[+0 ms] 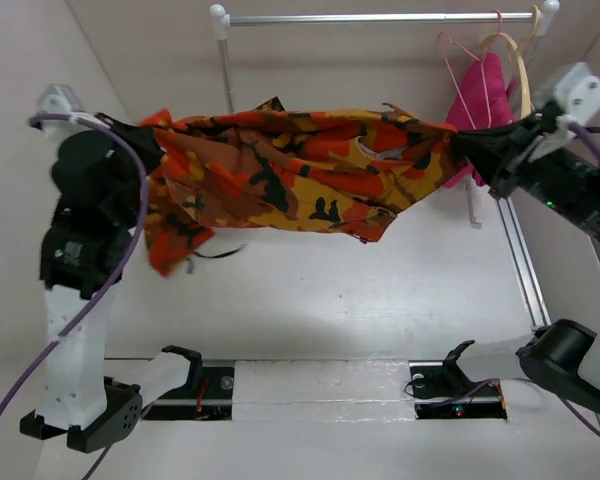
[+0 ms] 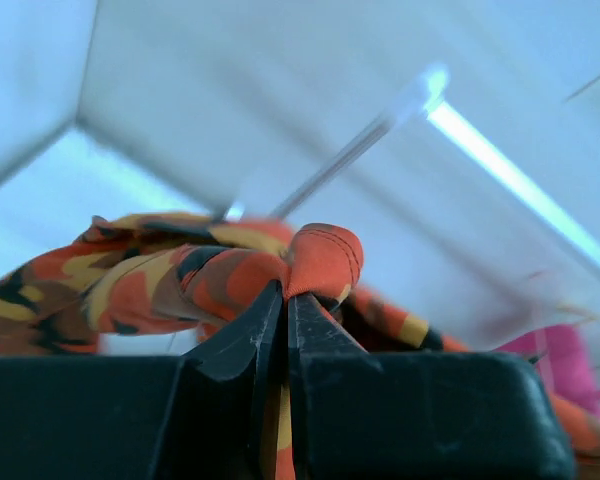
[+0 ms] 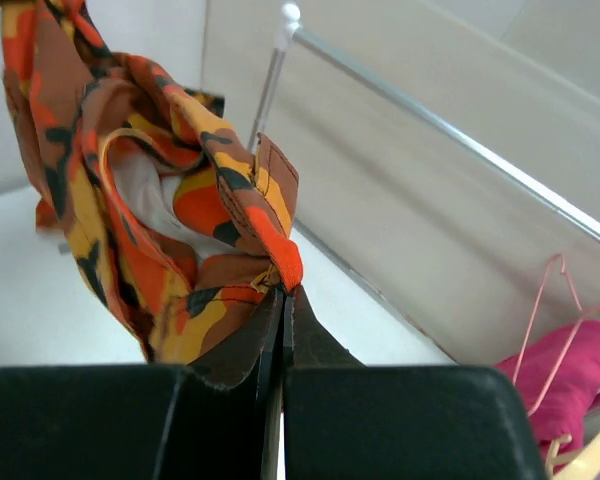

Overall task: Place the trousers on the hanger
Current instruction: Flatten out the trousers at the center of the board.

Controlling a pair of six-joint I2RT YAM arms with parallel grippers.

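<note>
Jaws both clamped on trousers (image 1: pixel 300 170), our L gripper (image 1: pixel 152 150) at one end, R gripper (image 1: pixel 462 150) at other, cloth strung betw them, hanger (image 1: pixel 454 72) on rail (image 1: pixel 380 17).

Left hand (image 2: pixel 287 292), right hand (image 3: pixel 282 293): both tight.

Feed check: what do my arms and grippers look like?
The left arm and right arm mix white housings with black joints; a purple cable trails along each. The left gripper and right gripper have flat black tapering fingers. Green lights dot the right arm.
</note>
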